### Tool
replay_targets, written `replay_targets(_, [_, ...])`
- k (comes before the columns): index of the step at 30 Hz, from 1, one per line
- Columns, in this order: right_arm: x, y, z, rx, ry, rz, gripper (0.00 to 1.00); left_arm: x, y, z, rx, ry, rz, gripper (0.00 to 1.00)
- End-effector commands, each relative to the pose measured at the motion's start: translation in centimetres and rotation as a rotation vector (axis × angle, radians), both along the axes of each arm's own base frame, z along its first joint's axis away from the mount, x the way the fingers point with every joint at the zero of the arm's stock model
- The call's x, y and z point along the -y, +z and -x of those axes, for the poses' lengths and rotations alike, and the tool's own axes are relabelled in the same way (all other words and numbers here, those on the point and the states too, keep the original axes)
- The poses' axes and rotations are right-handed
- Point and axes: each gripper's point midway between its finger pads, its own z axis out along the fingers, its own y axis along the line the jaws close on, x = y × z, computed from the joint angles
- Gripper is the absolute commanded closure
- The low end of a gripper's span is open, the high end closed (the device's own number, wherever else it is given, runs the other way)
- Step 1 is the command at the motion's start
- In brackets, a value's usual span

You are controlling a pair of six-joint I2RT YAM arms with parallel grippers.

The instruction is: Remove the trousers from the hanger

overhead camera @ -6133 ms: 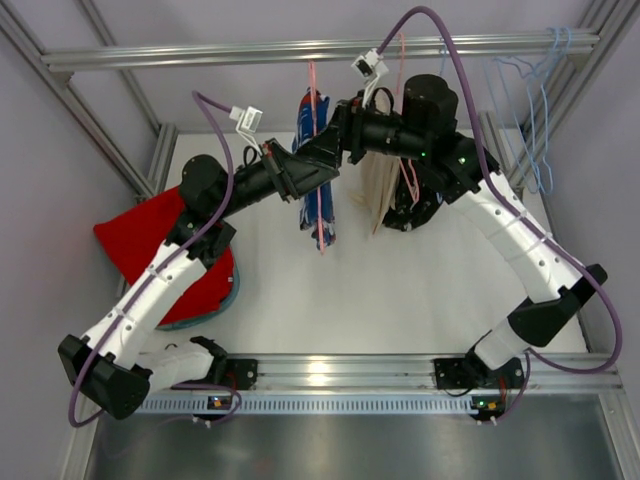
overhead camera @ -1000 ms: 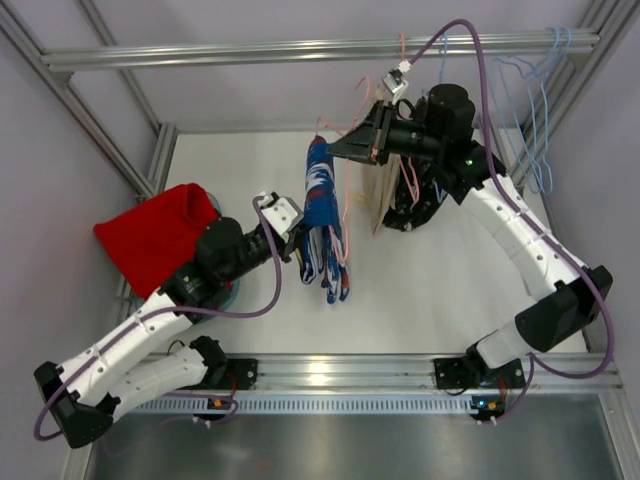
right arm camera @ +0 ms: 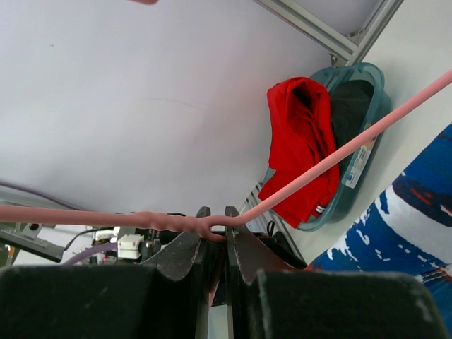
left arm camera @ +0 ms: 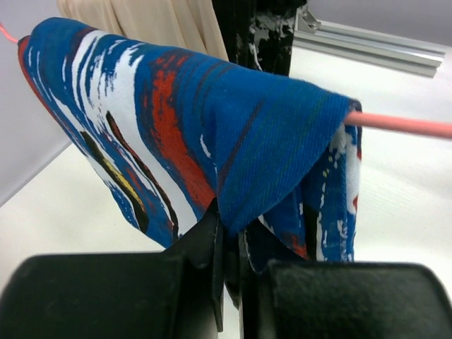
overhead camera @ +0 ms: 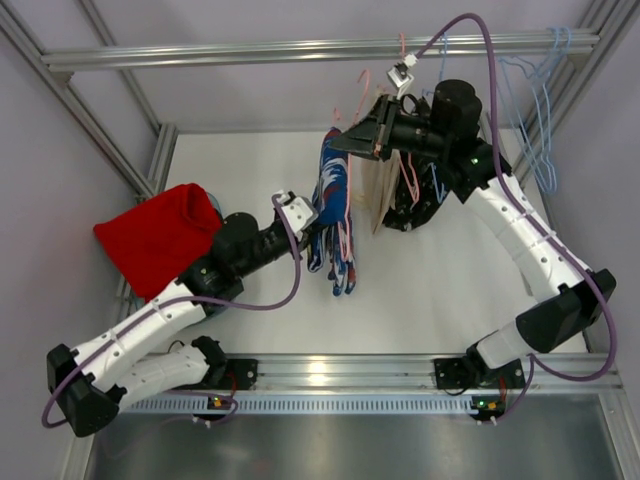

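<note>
The blue trousers [overhead camera: 333, 215] with a white and red pattern hang folded over the bar of a pink hanger [overhead camera: 348, 118]. In the left wrist view the blue trousers [left arm camera: 212, 120] drape over the hanger bar [left arm camera: 402, 125], and my left gripper [left arm camera: 232, 229] is shut on their lower fold. From above, the left gripper [overhead camera: 311, 221] sits at the cloth's left side. My right gripper [right arm camera: 217, 227] is shut on the hanger wire [right arm camera: 332, 159]; from above the right gripper [overhead camera: 340, 142] holds it aloft. The beige trousers [overhead camera: 378, 192] hang just right of the blue ones.
A red cloth [overhead camera: 155, 235] fills a teal basket [right arm camera: 359, 164] at the left. A black patterned garment [overhead camera: 415, 205] hangs behind the beige trousers. Blue wire hangers [overhead camera: 538, 100] hang at the back right from the frame's top rail [overhead camera: 250, 52].
My left gripper has moved down into the blue trousers and closed on the fold. The hanger and blue trousers have shifted slightly right.
</note>
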Motion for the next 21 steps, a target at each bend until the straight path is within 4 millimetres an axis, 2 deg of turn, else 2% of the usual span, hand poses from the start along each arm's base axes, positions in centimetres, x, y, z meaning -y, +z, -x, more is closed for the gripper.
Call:
replay_targets(1, [1.8,7.1,3.1,0.218,0.010,-0.137,1.00,0.0,6.0,-1.5,0.054,0.071,0.163,1.00])
replay_targets(3, [1.7,5.9,2.8,0.201,0.011,-0.127,1.00,0.2,7.6,-1.9,0.026,0.091,0.229,1.00])
replay_targets(4, [1.7,5.6,2.9,0.201,0.012,-0.125,1.00,0.0,9.6,-2.2,0.035,0.112,0.272,1.00])
replay_targets(6, [1.6,4.5,2.7,0.183,0.011,-0.115,1.00,-0.1,11.2,-2.8,0.006,0.131,0.327,1.00])
replay_targets(7, [1.5,4.1,2.5,0.184,0.009,-0.108,1.00,-0.6,13.4,-2.8,0.030,0.136,0.366,1.00])
replay_targets(9, [1.4,3.0,2.3,0.169,0.008,-0.094,1.00,-1.3,15.2,-3.4,0.033,0.161,0.403,1.00])
replay_targets(10, [1.3,2.7,2.1,0.161,0.005,-0.089,1.00,-1.8,17.6,-3.1,0.061,0.157,0.439,1.00])
replay_targets(12, [1.3,2.0,1.9,0.155,0.003,-0.080,1.00,-2.3,19.7,-3.0,0.075,0.156,0.479,1.00])
replay_targets(13, [1.1,1.7,1.9,0.155,0.003,-0.074,1.00,-2.8,22.0,-2.5,0.099,0.146,0.509,1.00])
replay_targets(15, [1.0,0.9,1.7,0.145,0.003,-0.063,1.00,-3.5,24.1,-2.2,0.117,0.139,0.544,1.00])
replay_targets(16, [0.8,0.5,1.8,0.149,0.006,-0.055,1.00,-4.1,26.3,-1.5,0.146,0.125,0.577,1.00])
replay_targets(18, [0.4,-0.4,1.9,0.143,0.014,-0.040,1.00,-4.7,28.3,-1.3,0.160,0.115,0.614,1.00])
replay_targets(19, [0.3,-0.9,1.7,0.142,0.011,-0.028,1.00,-5.6,30.5,-0.4,0.196,0.107,0.650,1.00])
replay_targets(21, [0.0,-2.4,1.8,0.123,0.017,-0.002,1.00,-6.3,32.4,-0.2,0.214,0.102,0.685,1.00])
